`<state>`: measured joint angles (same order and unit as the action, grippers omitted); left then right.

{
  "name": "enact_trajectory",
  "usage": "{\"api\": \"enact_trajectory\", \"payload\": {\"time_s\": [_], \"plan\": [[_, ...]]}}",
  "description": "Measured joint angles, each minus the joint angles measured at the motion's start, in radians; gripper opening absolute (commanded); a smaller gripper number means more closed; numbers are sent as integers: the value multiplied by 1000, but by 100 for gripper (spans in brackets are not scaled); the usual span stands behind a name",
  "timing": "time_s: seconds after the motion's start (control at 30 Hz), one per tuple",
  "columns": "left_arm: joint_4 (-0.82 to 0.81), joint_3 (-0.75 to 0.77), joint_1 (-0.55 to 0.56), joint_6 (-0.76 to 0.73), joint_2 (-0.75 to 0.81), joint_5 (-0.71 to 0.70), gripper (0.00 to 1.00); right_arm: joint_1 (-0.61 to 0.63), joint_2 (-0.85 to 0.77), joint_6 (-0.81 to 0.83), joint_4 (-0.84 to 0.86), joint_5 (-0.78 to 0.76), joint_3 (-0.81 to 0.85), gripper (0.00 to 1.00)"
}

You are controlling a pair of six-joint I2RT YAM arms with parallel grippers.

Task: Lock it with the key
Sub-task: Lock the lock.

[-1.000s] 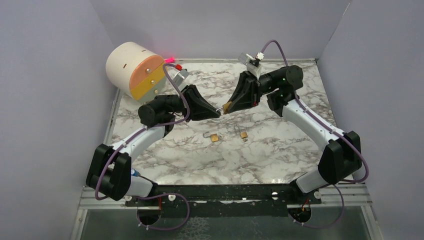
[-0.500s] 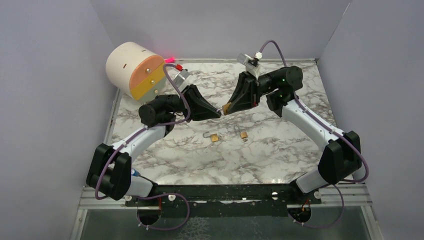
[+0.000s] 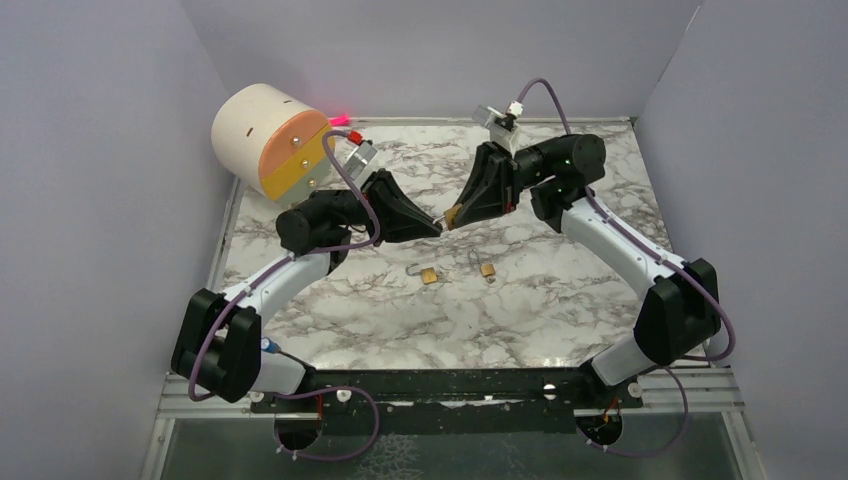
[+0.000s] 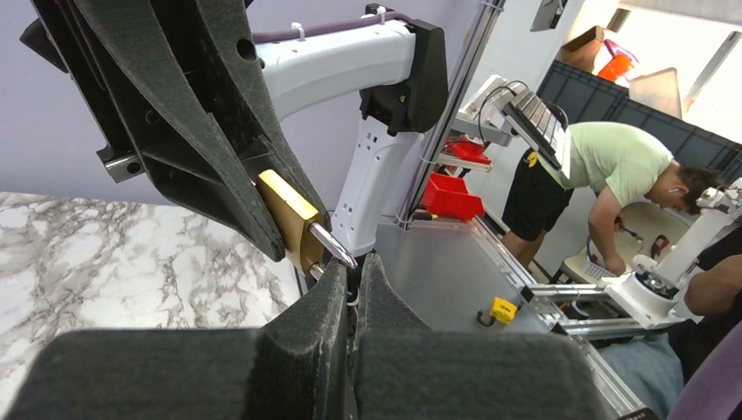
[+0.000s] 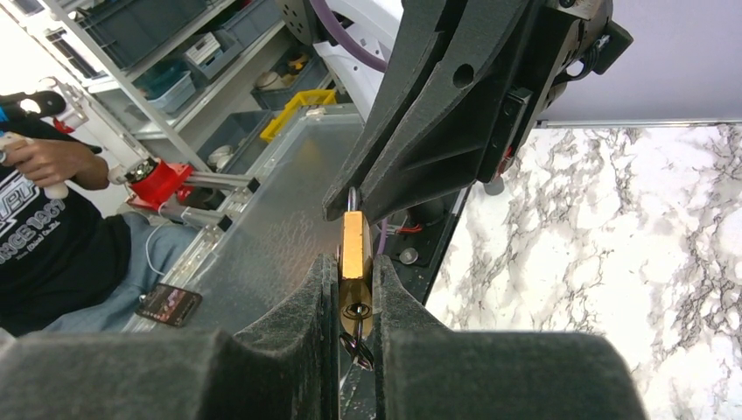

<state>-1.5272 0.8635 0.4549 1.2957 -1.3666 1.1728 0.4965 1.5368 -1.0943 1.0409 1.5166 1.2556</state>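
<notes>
A brass padlock (image 3: pixel 454 214) hangs in the air between the two grippers, above the middle back of the marble table (image 3: pixel 560 290). My right gripper (image 3: pixel 458 211) is shut on its body (image 5: pixel 355 248); a key (image 5: pixel 354 311) with a dark ring sits in the keyhole between the fingers. My left gripper (image 3: pixel 438 226) meets it from the left, jaws shut. In the left wrist view the padlock (image 4: pixel 289 219) lies just past my left gripper (image 4: pixel 353 267), and its silver shackle (image 4: pixel 332 247) runs in at the fingertips. The part of the shackle between the jaws is hidden.
Two more small brass padlocks lie on the table, one (image 3: pixel 428 273) left of the other (image 3: pixel 488 268), below the grippers. A large cream cylinder with an orange and yellow face (image 3: pixel 270 138) stands at the back left. Grey walls close in the sides and back.
Hardly anything. The right wrist has shifted very slightly; both grippers stay joined at the padlock in the same place.
</notes>
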Motion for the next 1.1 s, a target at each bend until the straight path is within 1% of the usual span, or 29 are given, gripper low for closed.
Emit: {"api": "enact_trajectory", "payload": {"time_s": [0.33,0.43,0.67,0.77,0.83,0.87,0.9,0.93,1.0,1.1], "plan": [[-5,0,-2,-30,12,38,0,48,-12,231,-259,-1,43,1],[-5,0,-2,-30,7,61,0,58,-12,256,-287,2,43,1],[-6,24,13,-10,-14,115,0,65,-8,268,-294,42,43,1],[-6,31,13,-12,-16,130,1,66,-21,333,-365,40,45,1],[-5,31,15,-31,-11,133,41,68,-34,390,-433,34,51,1],[-4,32,15,-46,-8,136,63,68,-41,419,-468,27,54,1],[0,37,16,-82,-5,137,83,74,-48,442,-504,4,56,1],[3,43,23,-88,-5,160,93,79,-53,464,-535,-8,59,1],[13,43,25,-107,26,201,98,61,-70,511,-600,-33,60,1],[37,43,7,-153,60,203,99,50,-111,567,-672,-127,58,1]]}}
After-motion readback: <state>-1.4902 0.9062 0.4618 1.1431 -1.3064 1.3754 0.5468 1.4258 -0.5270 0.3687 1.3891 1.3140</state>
